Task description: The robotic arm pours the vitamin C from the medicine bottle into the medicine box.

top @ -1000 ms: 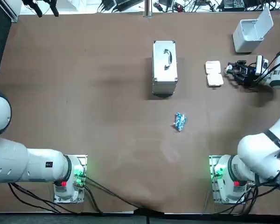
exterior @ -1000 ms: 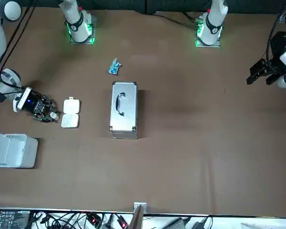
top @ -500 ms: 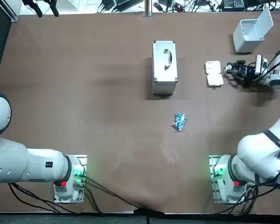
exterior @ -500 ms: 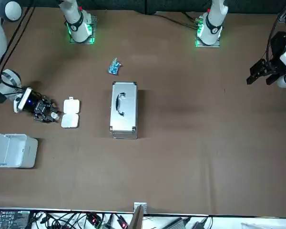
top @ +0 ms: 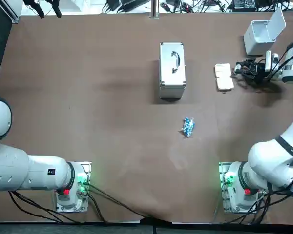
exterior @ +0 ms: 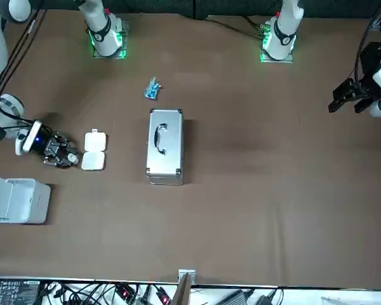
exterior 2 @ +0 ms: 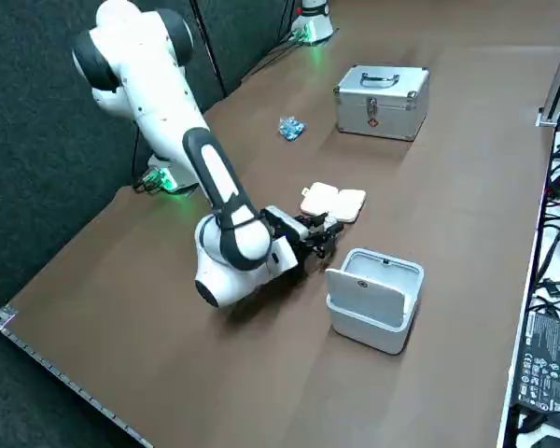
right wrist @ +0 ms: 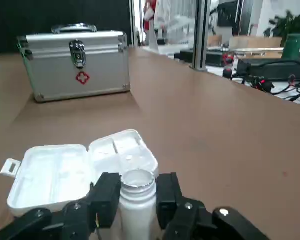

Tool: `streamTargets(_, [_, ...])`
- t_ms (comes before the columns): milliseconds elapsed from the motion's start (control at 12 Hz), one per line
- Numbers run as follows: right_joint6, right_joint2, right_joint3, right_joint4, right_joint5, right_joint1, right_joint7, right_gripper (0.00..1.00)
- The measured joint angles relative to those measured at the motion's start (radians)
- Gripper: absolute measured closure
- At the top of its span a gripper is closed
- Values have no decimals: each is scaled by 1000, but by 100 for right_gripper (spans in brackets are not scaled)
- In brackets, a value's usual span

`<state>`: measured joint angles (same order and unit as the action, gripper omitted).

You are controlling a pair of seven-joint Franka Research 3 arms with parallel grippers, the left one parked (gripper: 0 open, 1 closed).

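beside the open medicine box (right wrist: 60, 172), the right gripper (right wrist: 137, 191) clamps the upright, uncapped medicine bottle (right wrist: 137, 205); pouring seems not yet begun.

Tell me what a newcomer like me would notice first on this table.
Probably the right arm's pincer, low over the table's far right part, clamped on a small white bottle right beside an opened white medicine box. Next, the shiny silver case with a red cross stands mid-table, a little blue packet lying nearer the robot.
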<state>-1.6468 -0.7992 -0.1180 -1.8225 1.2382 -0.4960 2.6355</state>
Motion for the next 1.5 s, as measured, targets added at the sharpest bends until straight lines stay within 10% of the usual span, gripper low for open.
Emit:
streamTargets(917, [-355,405,1,-246,-168,146,-169,57])
streamTargets(1500, [-638,494,7,-316,-416,297,-322,57])
